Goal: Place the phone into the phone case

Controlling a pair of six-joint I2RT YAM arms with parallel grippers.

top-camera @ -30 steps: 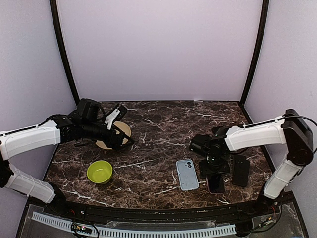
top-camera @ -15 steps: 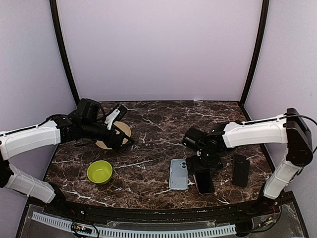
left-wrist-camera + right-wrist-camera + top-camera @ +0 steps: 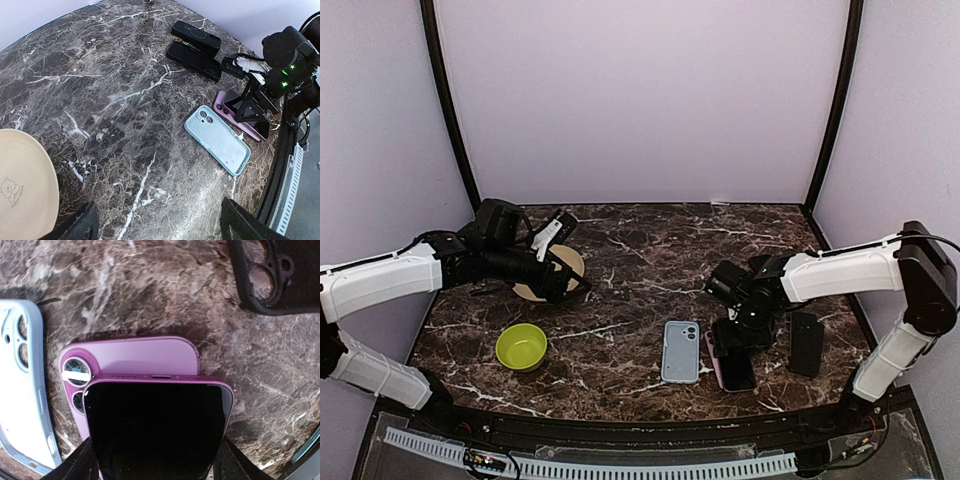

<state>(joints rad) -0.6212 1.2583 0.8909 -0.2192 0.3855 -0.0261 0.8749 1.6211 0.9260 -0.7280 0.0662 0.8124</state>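
Leaning over dark white-veined marble tabletop [image 3: 640,250], a phone [image 3: 155,430]; lilac walls [image 3: 640,100] behind.

blue case [image 3: 681,352]: slid left over the worktop [image 3: 640,260] since a second ago.
phone [image 3: 735,369]: carried left with the right hand [image 3: 742,334].
second, purple phone [image 3: 712,354]: now showing at the held phone's left edge.

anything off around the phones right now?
Yes. The phone, gripped in the right jaws, sits offset over a second, purple phone lying face down: the second phone's camera end sticks out past the held phone's edge. The light blue case beside it lies flat, nothing odd.
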